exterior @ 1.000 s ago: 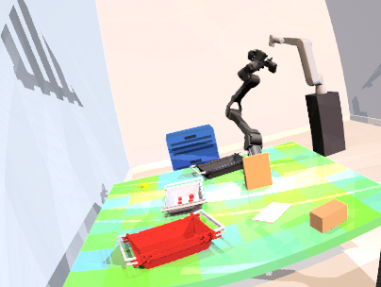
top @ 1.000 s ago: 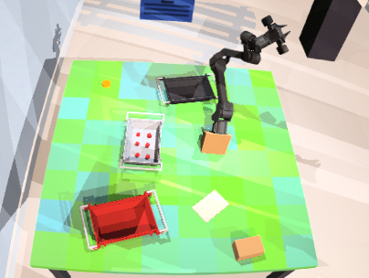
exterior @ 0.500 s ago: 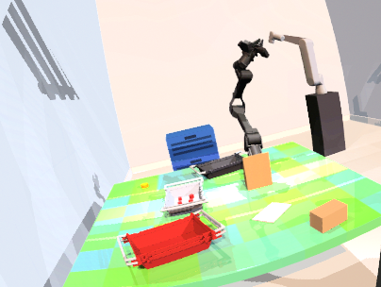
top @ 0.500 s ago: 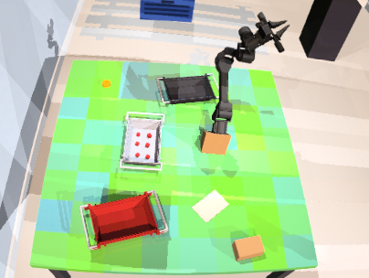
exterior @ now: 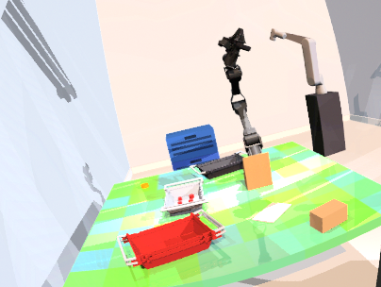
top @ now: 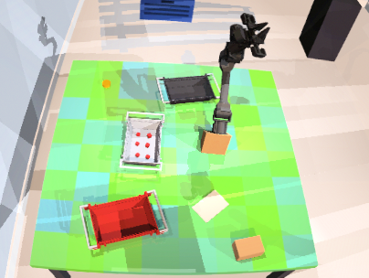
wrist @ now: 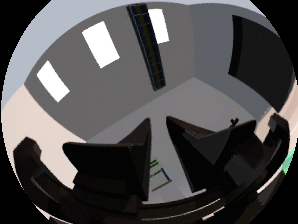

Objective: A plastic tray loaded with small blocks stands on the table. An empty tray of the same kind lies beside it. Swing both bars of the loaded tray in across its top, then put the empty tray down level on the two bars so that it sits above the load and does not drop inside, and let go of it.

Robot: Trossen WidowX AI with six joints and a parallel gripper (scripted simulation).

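Observation:
A white tray holds several small red blocks. Its far wire bar and near wire bar lie out over the ends, leaving its top uncovered. An empty red tray stands nearer the front left, bars out. An empty black tray stands at the back, bars out. My gripper is raised high beyond the back edge, away from all trays. Its fingers are partly open with a narrow gap, holding nothing.
An orange block stands in front of the arm's base. Another orange block is at the front right. A pale flat piece lies between them. A small orange disc is at the back left.

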